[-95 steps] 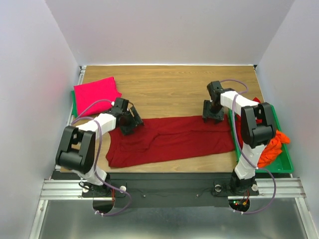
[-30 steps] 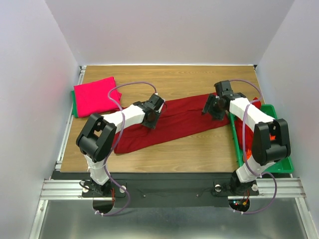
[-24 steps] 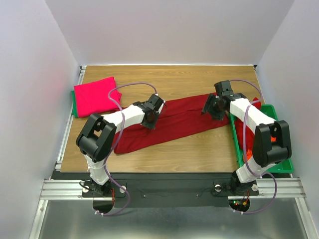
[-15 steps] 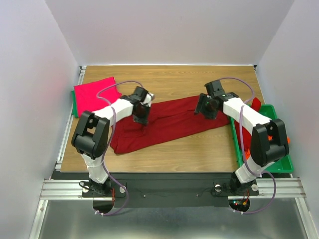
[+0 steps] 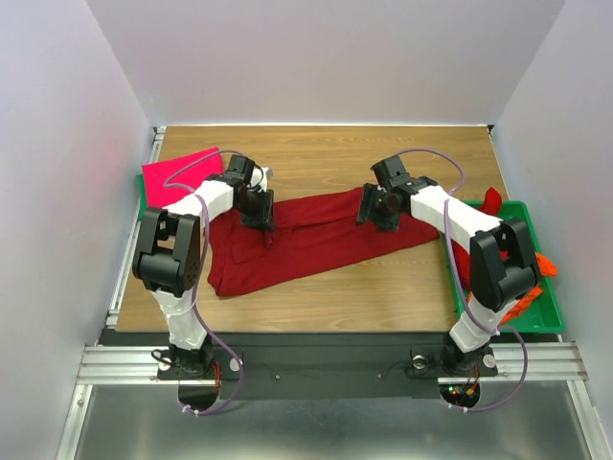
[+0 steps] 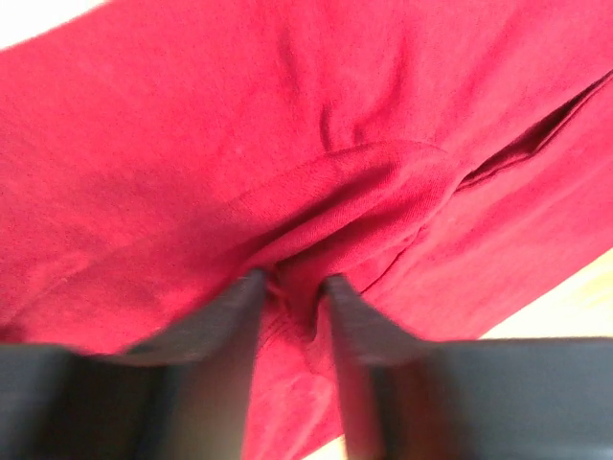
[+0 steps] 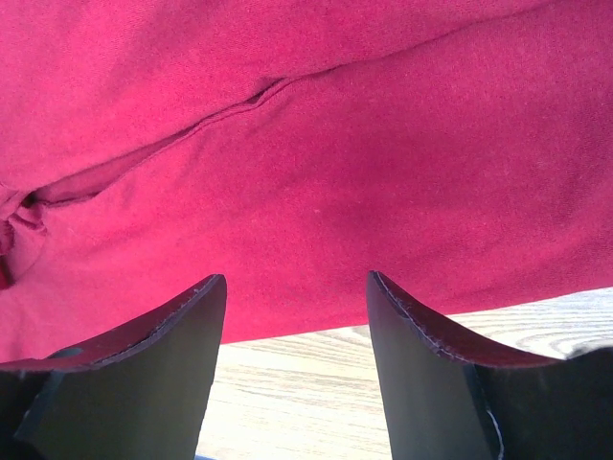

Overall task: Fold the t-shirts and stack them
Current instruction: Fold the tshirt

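**Both grippers slid toward nine o'clock over the dark red t-shirt (image 5: 316,240)**

Since half a second ago I see both arms swung toward nine o'clock. The left gripper (image 5: 262,220) now sits nearer the pink t-shirt (image 5: 177,174). The right gripper (image 5: 368,213) has come in from the three o'clock side toward the centre of the table (image 5: 326,153).

The dark red t-shirt lies as a long band across the middle of the table, running from about eight o'clock up toward three o'clock, creased along its length.

On my left wrist view the jaws stand close together, opening, with a raised fold of the red cloth between them. On my right wrist view the jaws stand wide apart over the shirt near its hem, with bare wood showing just below that edge. I cannot tell whether they touch the cloth.

The pink t-shirt lies folded at ten o'clock, apart from the red one. At about four o'clock the green tray (image 5: 554,321) holds an orange t-shirt (image 5: 525,287).
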Action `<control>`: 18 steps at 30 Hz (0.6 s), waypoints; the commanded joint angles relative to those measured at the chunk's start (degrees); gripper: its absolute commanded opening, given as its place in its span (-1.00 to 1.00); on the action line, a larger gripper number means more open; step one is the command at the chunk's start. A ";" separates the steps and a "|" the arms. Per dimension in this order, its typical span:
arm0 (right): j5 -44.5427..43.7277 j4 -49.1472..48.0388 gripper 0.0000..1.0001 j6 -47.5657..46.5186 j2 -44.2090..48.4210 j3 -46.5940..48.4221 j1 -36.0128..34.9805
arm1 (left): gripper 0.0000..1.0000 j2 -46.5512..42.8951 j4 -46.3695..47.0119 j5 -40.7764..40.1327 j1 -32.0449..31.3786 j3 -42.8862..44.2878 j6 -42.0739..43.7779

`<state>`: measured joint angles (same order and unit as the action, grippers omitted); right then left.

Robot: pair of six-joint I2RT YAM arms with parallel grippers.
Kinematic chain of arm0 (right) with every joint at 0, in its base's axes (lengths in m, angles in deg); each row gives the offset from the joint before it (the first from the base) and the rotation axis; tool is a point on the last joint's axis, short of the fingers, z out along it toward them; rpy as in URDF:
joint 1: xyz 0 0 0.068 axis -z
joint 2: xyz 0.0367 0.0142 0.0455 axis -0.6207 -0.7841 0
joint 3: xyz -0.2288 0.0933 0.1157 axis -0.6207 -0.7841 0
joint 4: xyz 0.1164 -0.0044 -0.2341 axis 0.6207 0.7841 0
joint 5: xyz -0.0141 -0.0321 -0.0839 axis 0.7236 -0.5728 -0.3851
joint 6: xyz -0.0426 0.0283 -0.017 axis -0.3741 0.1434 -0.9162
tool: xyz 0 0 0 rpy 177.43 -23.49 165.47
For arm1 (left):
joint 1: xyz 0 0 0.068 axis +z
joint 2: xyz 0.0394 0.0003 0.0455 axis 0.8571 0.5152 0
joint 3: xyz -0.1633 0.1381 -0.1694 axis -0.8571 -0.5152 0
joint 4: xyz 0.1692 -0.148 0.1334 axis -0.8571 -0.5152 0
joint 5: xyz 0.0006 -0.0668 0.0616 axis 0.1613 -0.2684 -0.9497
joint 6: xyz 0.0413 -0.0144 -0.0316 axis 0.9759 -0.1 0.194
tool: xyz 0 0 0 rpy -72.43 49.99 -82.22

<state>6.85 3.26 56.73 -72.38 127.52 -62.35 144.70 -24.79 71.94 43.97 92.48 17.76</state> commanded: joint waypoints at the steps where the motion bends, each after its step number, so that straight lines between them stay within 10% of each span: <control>1: -0.58 -1.08 0.32 0.52 -0.16 2.02 -0.27 | 0.02 -0.12 -0.25 -1.14 1.14 5.01 1.03; 18: -0.23 -1.17 0.31 0.17 -1.92 1.31 -0.97 | 0.27 -12.59 -2.26 -13.20 -5.88 1.16 1.21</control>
<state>6.87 3.26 56.86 -73.67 127.52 -62.46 137.58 -25.18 59.48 42.92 95.58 18.13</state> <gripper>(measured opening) 0.660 0.642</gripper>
